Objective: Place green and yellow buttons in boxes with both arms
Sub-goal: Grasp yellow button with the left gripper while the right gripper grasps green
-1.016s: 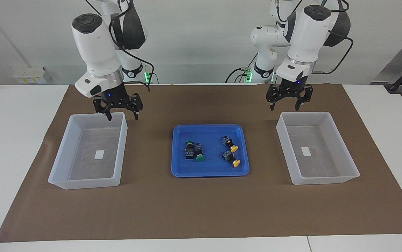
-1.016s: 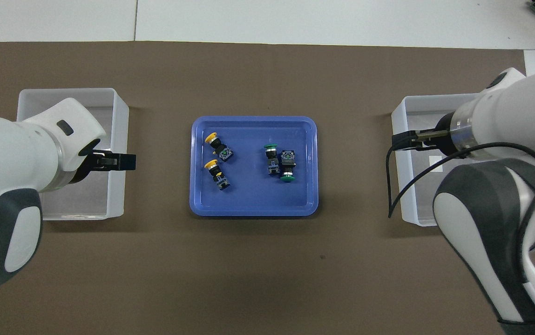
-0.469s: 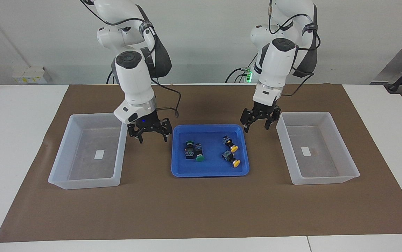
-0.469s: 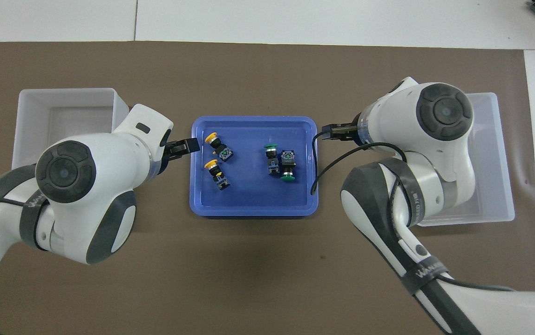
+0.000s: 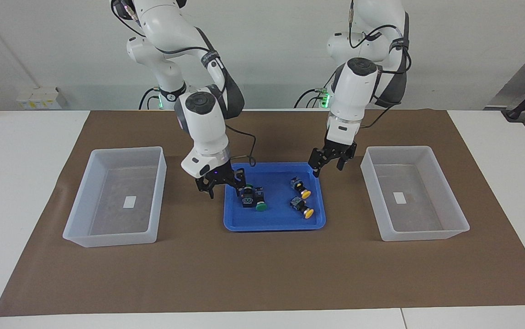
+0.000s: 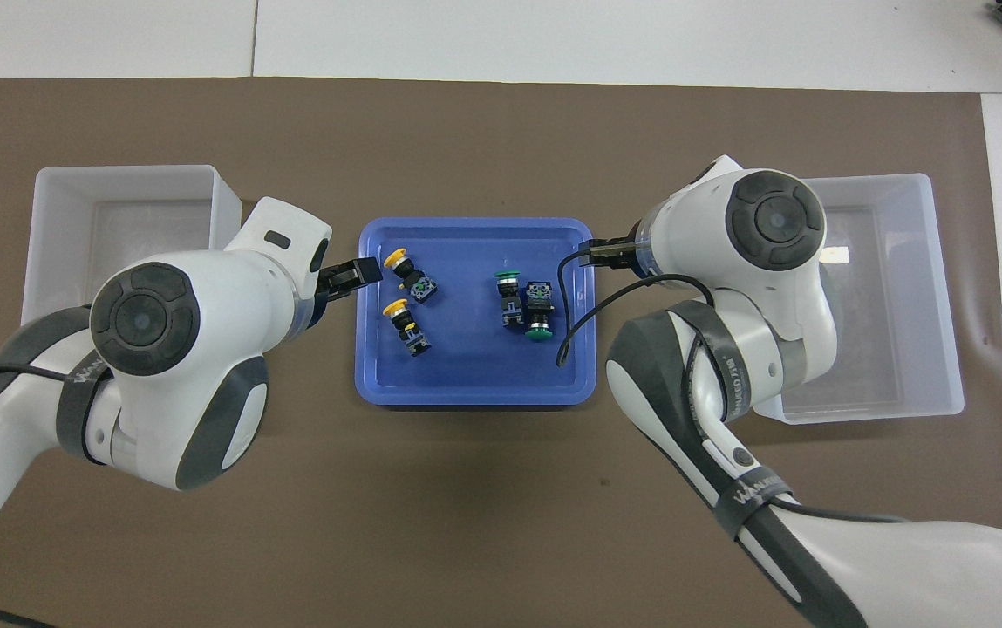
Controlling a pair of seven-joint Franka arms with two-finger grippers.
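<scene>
Four buttons lie in a blue tray [image 5: 272, 225] in the middle of the mat. The two green buttons [image 5: 253, 198] lie side by side toward the right arm's end; they also show in the overhead view [image 6: 524, 303]. The two yellow buttons [image 5: 303, 199] lie toward the left arm's end, and also show in the overhead view [image 6: 405, 301]. My right gripper [image 5: 225, 188] [image 6: 592, 254] is open, low over the tray's edge beside the green buttons. My left gripper [image 5: 327, 167] is open over the tray's corner, near the yellow buttons [image 6: 359, 272]. Both are empty.
A clear plastic box [image 5: 107, 239] stands beside the tray toward the right arm's end, another [image 5: 426, 234] toward the left arm's end. Each holds only a white label. A brown mat [image 5: 262, 274] covers the table.
Both grippers have come from over the boxes' near rims inward to the tray's two ends and have dropped lower. The buttons have not moved.
</scene>
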